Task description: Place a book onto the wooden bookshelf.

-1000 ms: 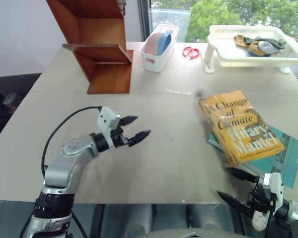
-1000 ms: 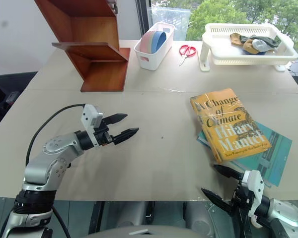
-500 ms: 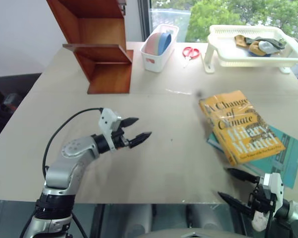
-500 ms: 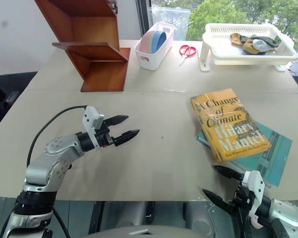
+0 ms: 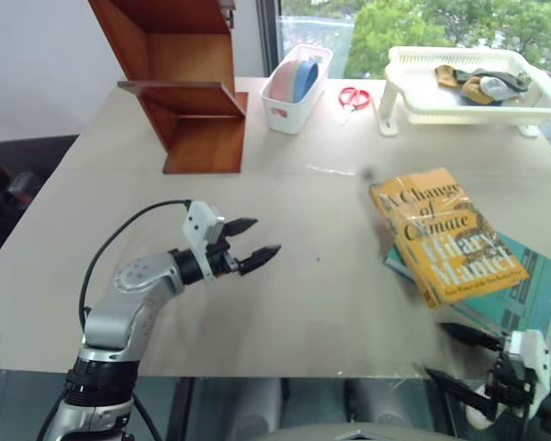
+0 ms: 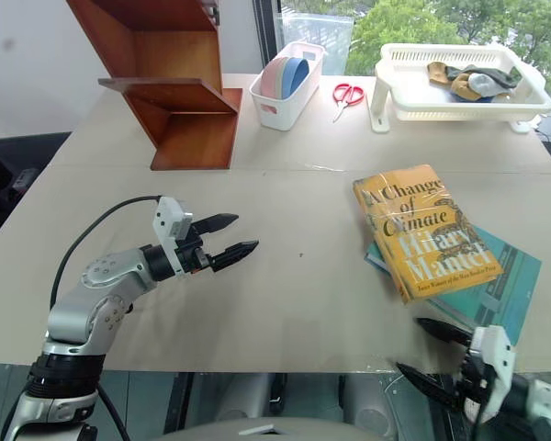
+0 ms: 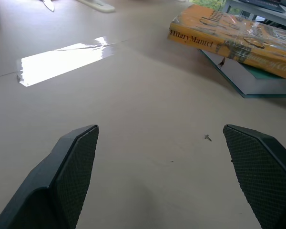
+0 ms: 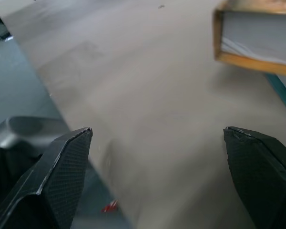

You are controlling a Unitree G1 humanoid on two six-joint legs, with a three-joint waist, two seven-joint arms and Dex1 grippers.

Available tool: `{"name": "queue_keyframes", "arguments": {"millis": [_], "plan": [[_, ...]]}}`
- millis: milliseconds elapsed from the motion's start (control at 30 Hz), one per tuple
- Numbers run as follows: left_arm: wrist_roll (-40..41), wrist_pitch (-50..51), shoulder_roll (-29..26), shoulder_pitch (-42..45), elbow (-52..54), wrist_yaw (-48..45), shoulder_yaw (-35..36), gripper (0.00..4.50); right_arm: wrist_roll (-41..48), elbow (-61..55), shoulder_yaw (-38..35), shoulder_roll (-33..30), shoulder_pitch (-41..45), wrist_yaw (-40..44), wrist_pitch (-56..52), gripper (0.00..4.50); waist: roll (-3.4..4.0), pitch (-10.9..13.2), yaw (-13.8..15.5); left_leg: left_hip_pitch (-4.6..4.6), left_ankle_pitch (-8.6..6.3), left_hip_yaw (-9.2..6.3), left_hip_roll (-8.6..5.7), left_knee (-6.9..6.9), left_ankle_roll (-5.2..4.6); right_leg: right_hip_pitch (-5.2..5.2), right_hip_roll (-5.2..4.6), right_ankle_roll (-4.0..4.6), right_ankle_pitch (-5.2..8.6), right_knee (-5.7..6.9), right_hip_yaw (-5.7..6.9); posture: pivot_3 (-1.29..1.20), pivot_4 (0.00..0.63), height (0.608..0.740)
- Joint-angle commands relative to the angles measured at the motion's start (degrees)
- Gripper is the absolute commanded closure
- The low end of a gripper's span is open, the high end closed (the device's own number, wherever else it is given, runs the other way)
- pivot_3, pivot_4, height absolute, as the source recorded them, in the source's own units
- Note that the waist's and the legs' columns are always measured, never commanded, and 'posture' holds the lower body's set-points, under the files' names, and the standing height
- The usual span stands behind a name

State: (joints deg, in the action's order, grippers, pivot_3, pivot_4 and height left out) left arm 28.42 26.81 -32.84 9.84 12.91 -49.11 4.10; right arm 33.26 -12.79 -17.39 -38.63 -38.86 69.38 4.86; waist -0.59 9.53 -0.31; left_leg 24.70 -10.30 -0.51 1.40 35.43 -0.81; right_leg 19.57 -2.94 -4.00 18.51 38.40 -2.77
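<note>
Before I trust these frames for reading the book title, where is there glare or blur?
Left wrist view: bright glare patch on the table; the book's spine readable. Left eye view: sheen on the glossy cover, title legible. Right wrist view: table edge and book corner soft.

The right gripper (image 8: 157,176) has its jaws wide apart with nothing between them. Ahead, the book (image 8: 255,36) lies on the tan counter (image 8: 148,86), its page edge showing.

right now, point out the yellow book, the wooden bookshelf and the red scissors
yellow book (image 5: 445,234): left eye view, middle of its front cover
wooden bookshelf (image 5: 202,144): left eye view, its lower back panel
red scissors (image 5: 353,96): left eye view, on the red handles
</note>
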Motion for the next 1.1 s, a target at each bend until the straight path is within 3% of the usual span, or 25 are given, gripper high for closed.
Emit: {"name": "queue_keyframes", "arguments": {"millis": [33, 333, 533, 733, 967, 1100], "plan": [[0.61, -1.47, -0.53, 1.63, 0.55, -1.46, 0.49, 0.08, 2.98, 0.90, -7.14, -2.34, -3.80, 4.55, -0.23, 0.00, -0.01, 0.00, 0.02, 0.00, 0.00, -0.01, 0.01, 0.00, 0.00, 0.00, 0.01, 0.00, 0.00, -0.01, 0.01, 0.00, 0.150, 0.740], [3.81, 0.09, -1.67, 6.50, -2.76, -5.67, 2.03, 0.08, 10.72, 5.60, -21.30, -2.29, -3.53, 5.83, -4.09, 0.00, -0.03, -0.02, -0.09, -0.01, 0.00, 0.06, 0.03, 0.00, 0.00, 0.00, 0.02, 0.00, 0.00, -0.01, -0.04, 0.00, 0.150, 0.740], [11.46, 4.78, -7.46, 11.96, -4.14, -14.64, 5.08, 0.08, 13.70, 16.05, -29.47, -4.92, 9.93, -4.12, -9.46, 0.00, -0.05, 0.00, -0.41, -0.05, 0.00, 0.11, 0.02, 0.01, 0.00, -0.01, 0.03, 0.00, 0.00, -0.02, -0.08, 0.00, 0.150, 0.740], [17.37, 10.43, -15.27, 16.91, -4.53, -23.29, 7.38, 0.08, 11.26, 20.64, -26.19, -3.59, 26.29, -22.31, -17.55, 0.00, 0.00, 0.01, -0.51, 0.00, 0.01, 0.11, -0.06, 0.01, 0.00, 0.06, 0.15, 0.00, 0.00, 0.02, -0.11, 0.00, 0.150, 0.740], [23.79, 17.16, -25.92, 14.07, -1.75, -32.66, 11.78, 0.08, 11.29, 19.91, -22.09, 1.32, 32.31, -31.58, -26.07, 0.00, 0.06, 0.06, -0.44, 0.06, 0.00, 0.12, -0.02, -0.08, -0.01, 0.15, 0.17, 0.02, 0.02, -0.01, -0.12, 0.00, 0.150, 0.740], [23.03, 15.57, -27.01, 14.83, -1.94, -32.86, 12.10, 0.08, 11.41, 21.60, -21.08, 3.44, 36.03, -36.86, -30.25, 0.00, 0.08, 0.06, -0.47, 0.00, 0.00, 0.20, 0.01, -0.05, -0.01, 0.13, 0.10, 0.00, 0.01, 0.05, -0.19, 0.00, 0.150, 0.740]]}}
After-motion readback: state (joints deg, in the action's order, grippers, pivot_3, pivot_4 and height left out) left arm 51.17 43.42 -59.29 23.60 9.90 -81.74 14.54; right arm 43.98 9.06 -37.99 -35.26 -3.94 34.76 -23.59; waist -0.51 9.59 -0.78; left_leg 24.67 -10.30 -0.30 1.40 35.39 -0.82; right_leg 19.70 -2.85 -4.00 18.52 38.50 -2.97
